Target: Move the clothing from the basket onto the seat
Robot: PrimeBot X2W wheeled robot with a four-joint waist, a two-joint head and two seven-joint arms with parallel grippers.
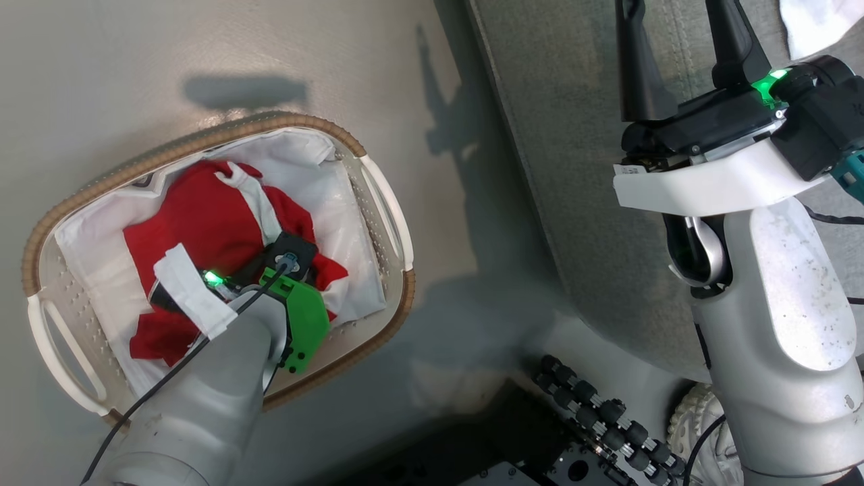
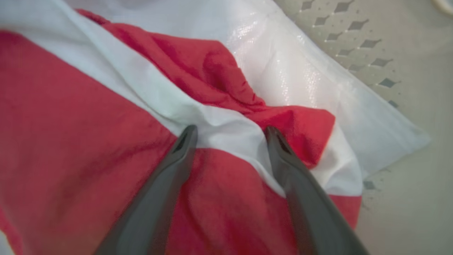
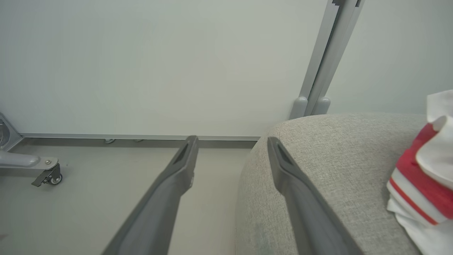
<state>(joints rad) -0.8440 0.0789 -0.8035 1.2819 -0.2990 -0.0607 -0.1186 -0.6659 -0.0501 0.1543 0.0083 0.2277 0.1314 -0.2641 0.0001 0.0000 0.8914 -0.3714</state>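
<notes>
Pale floor (image 1: 135, 54) bears the basket (image 1: 283, 122), left hand (image 2: 230, 131) wide over the clothing (image 2: 70, 148) inside, right hand (image 3: 230, 141) wide at the seat (image 3: 336, 159) edge.

red-and-white clothing (image 1: 216, 223), grey seat (image 1: 580, 202)

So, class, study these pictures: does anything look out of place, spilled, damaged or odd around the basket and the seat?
Nothing stands out. The red-and-white clothing lies crumpled inside the basket, none spilled onto the floor, and another garment rests on the seat. No damage shows.
</notes>
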